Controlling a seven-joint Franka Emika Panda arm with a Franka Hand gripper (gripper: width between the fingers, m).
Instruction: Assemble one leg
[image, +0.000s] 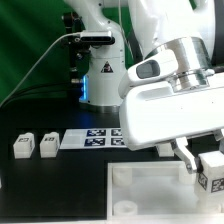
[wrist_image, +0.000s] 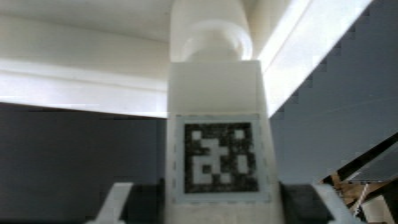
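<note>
Gripping a small white leg (image: 213, 172) between its 2 fingers, the robot's hand (image: 203, 160) hangs at about 4 o'clock in the exterior view, below the arm's bulky white wrist housing (image: 165, 95). The hand is closed on the leg, whose black-and-white square tag faces the camera. The leg shows over the far corner of the wide white square base (image: 150, 195), at that base's 2 o'clock; whether leg and base touch cannot be told. The base lies flat on the black counter (image: 60, 190), filling the frame from 5 to 6 o'clock.

At 9 o'clock, well apart from the hand, 2 loose legs (image: 22, 145) stand side by side on the counter, each showing a tag. Just beside them, toward the centre, lies the marker board (image: 92, 139). The arm's pedestal (image: 100, 75) stands behind it at 12 o'clock.

In the wrist view the leg (wrist_image: 217, 110) fills the middle, upright between the grey fingers (wrist_image: 121, 205), its tag sharp enough to see but not to read. The hand (wrist_image: 205, 208) clamps the tagged end.
</note>
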